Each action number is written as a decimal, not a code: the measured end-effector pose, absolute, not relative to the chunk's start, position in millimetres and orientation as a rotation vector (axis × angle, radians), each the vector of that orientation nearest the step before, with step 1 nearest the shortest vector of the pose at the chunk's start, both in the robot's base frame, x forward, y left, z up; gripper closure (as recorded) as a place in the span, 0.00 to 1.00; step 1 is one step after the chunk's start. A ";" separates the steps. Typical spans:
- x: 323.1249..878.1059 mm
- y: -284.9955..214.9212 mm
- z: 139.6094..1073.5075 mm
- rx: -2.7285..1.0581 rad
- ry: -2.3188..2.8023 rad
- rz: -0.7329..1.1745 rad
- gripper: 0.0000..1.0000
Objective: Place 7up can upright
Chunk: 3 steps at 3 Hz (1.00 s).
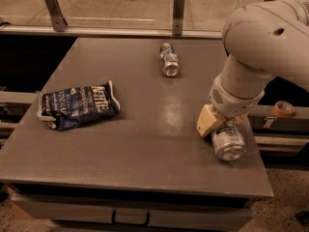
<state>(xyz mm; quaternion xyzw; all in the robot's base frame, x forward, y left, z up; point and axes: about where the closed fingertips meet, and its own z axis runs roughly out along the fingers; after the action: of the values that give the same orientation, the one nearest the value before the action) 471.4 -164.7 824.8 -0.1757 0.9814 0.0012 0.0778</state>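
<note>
We see the 7up can [229,143] lying on its side near the right front edge of the surface [145,144], not yet upright. Our claw [216,124] sits directly over it, presumably to grasp it; we cannot tell whether it grips.

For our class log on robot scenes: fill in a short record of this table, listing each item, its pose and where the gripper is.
7up can: on its side, near right front edge of table
gripper: low, around the can's far end
chip bag: lying flat, left side
silver and blue drink can: on its side, far middle
task: can not yet upright
</note>
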 end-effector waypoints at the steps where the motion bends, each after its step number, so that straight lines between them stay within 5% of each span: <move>1: 471.5 -164.6 828.0 -0.527 2.939 0.004 0.87; 2: 487.3 -146.7 835.2 -0.642 2.868 0.098 1.00; 3: 538.8 -89.3 867.2 -0.785 2.622 0.399 1.00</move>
<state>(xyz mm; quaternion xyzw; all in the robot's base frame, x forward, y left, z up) 538.8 -89.3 867.2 -0.2790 0.9312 0.1416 0.1869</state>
